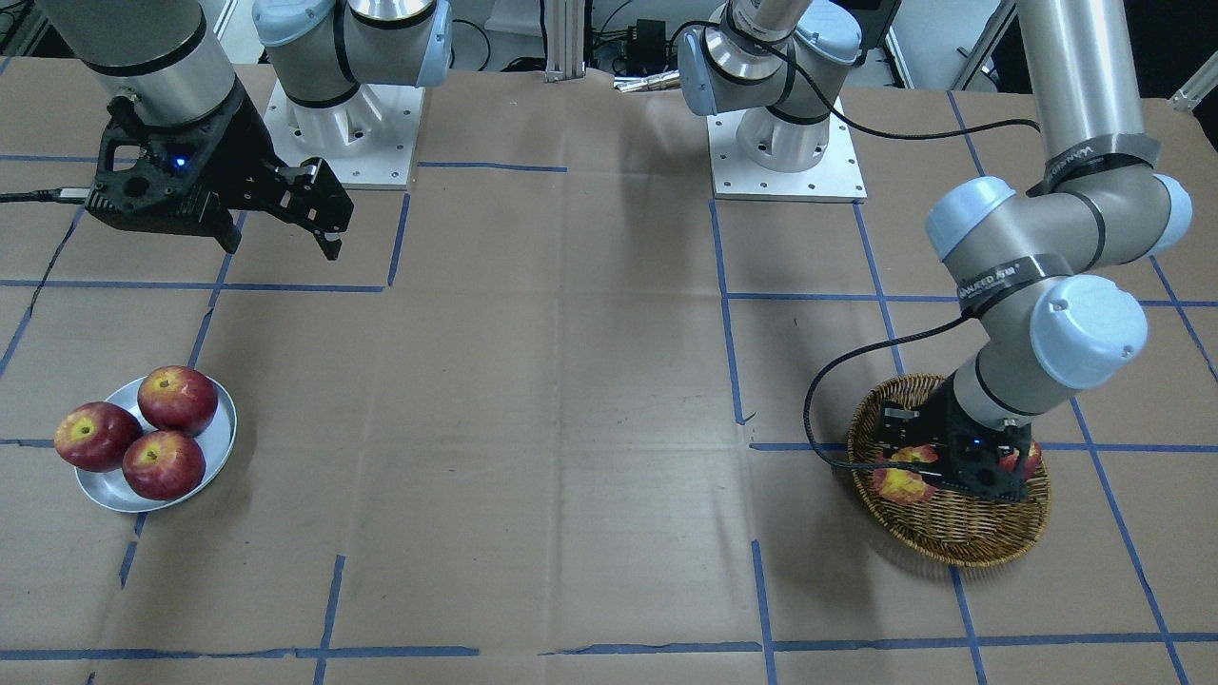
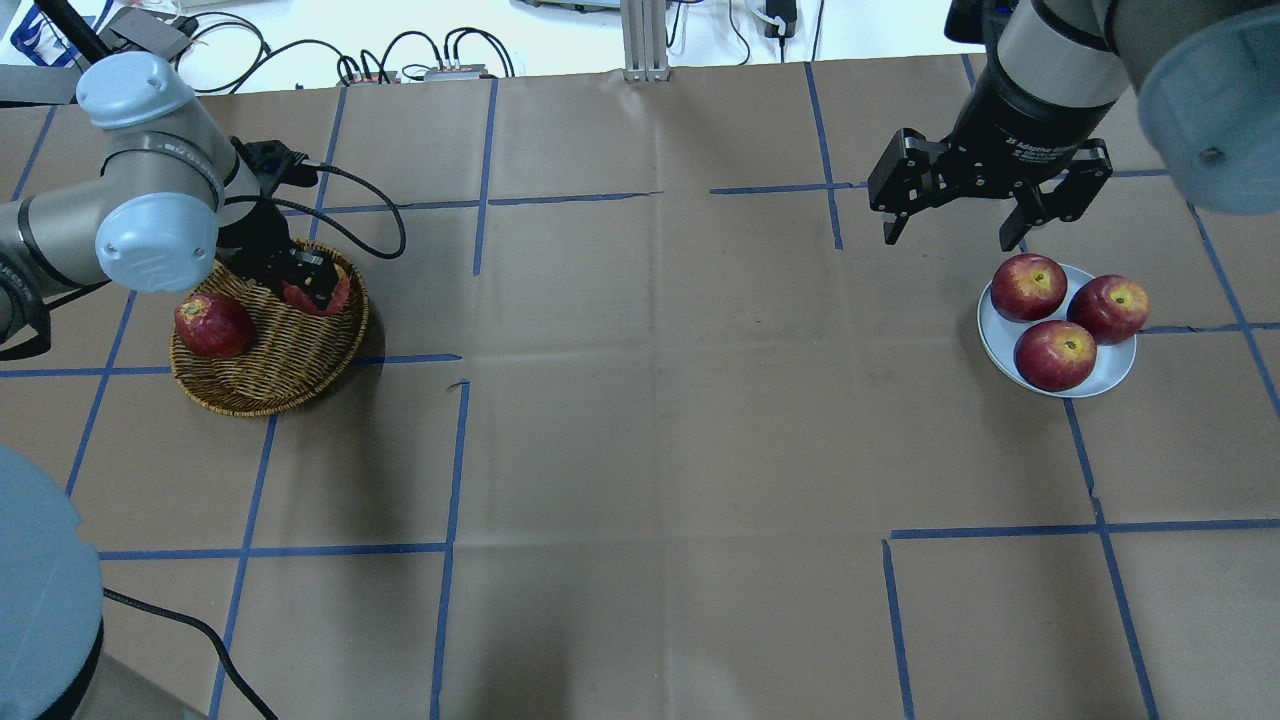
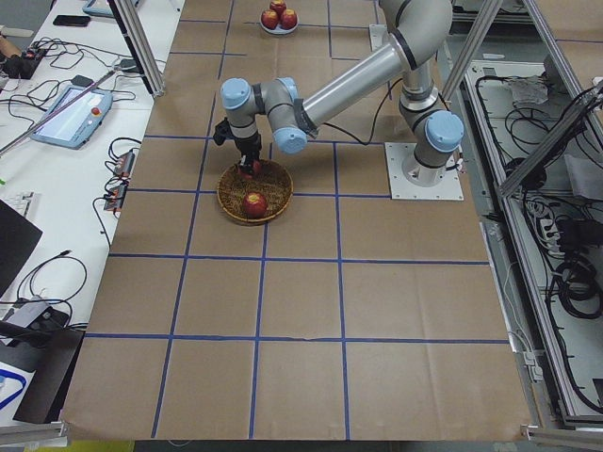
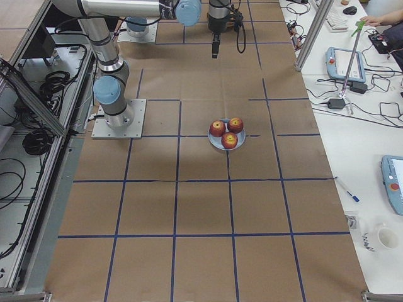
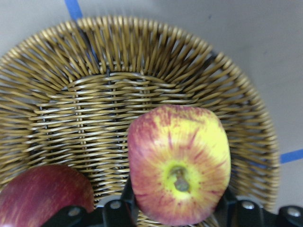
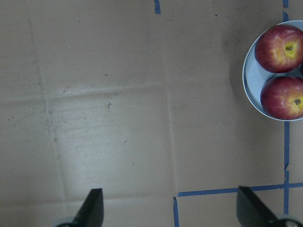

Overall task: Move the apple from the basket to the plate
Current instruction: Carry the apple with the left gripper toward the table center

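White, unreadable lettering [image 2: 1040,152] on right tool [image 2: 948,240]

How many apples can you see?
5. Three red apples sit on the plate; the dark red apple and the yellow-patched apple are in the basket. None seem hidden.

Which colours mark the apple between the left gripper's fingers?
The apple is red, streaked yellow around its stem; left wrist view.

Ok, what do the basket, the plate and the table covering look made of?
The basket looks like woven wicker, tan-brown, slightly glossy: interlaced strands show around the apple. The plate seems ceramic or plastic, pale blue-white and smooth with a dull sheen, though coated ware is possible. The table covering looks like matte brown paper or cardboard: creases and fold lines show.
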Available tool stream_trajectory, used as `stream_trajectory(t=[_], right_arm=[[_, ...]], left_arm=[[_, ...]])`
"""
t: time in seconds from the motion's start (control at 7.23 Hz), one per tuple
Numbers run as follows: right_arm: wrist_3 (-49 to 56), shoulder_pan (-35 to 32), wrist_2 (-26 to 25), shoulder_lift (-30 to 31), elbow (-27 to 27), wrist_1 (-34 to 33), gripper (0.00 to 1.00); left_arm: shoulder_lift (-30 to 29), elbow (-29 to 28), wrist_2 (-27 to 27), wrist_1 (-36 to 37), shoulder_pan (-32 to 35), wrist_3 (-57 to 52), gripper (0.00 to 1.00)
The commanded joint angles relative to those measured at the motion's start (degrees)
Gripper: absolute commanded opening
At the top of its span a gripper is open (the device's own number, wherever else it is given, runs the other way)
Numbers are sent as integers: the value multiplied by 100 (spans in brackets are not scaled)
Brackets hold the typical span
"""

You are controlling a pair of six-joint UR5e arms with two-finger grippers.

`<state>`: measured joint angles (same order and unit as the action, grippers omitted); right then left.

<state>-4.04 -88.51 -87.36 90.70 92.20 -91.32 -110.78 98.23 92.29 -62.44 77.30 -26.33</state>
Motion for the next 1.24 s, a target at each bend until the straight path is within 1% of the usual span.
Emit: stream_trajectory(t=[0.0,0.14,0.28,0.41,0.55,0.83,0.97,1.11], right_arm=[[0,0,0,0,0,0,100],[0,0,0,0,0,0,100],[0,0,0,0,0,0,100],[0,0,0,0,0,0,100],[0,0,0,0,0,0,100],[9,0,9,-9,0,-9,100],[9,9,18,-26,0,-17,100],[18,9,18,-44,0,-26,100]], left_arm=[[267,-180,-18,-407,1158,1614,27],[181,-285,-36,-487,1782,2432,27],[101,-330,-384,-479,2224,3014,27],[-65,-339,-544,-401,2593,3577,27],[-232,-348,-528,-331,2849,3748,28],[-592,-348,-502,38,3289,4117,29],[-820,-348,-528,361,3405,4180,31],[-979,-348,-528,495,3441,4206,31]])
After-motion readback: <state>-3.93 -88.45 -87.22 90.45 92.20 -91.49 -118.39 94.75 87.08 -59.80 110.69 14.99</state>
